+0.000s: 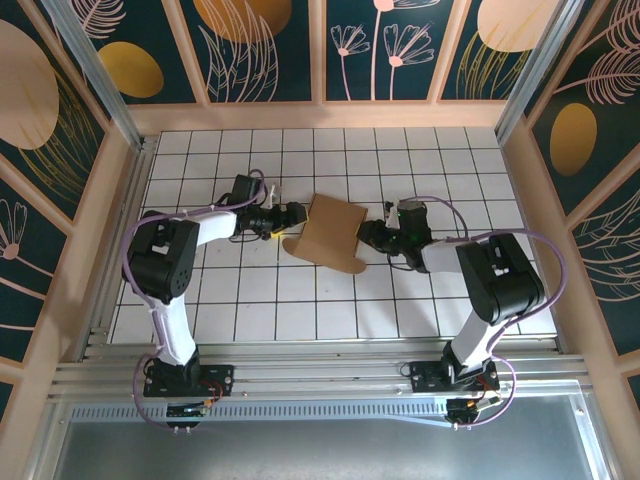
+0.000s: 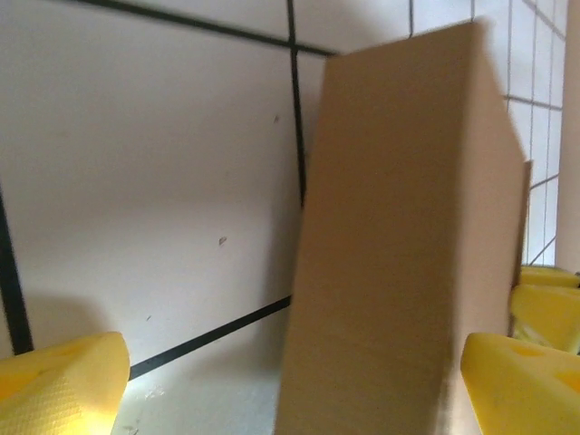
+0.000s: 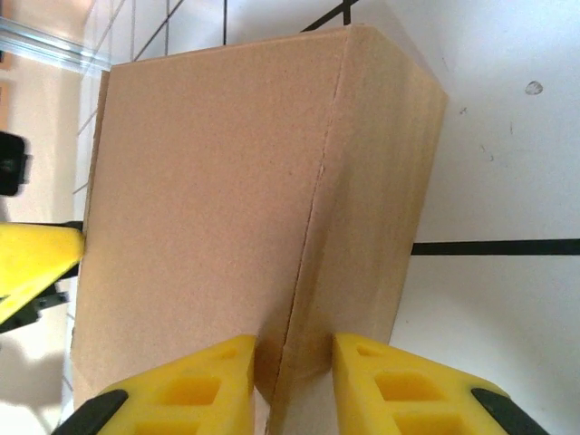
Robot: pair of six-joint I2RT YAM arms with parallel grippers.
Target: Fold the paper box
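The paper box (image 1: 330,233) is a brown cardboard sheet partly folded up, resting on the white tiled table between both arms. My right gripper (image 1: 368,235) is at its right edge. In the right wrist view that gripper (image 3: 292,372) is shut on a creased fold of the paper box (image 3: 217,181), with a yellow finger (image 3: 195,385) pressed to each side. My left gripper (image 1: 298,214) is at the box's left edge. In the left wrist view it (image 2: 290,390) stands open, and a raised panel of the paper box (image 2: 408,227) rises between its wide-set fingers (image 2: 63,381).
The tiled table (image 1: 250,290) is bounded by wooden walls (image 1: 330,112) at the back and sides. An aluminium rail (image 1: 320,375) carries the arm bases at the near edge. The right gripper's yellow finger (image 2: 544,304) shows past the panel.
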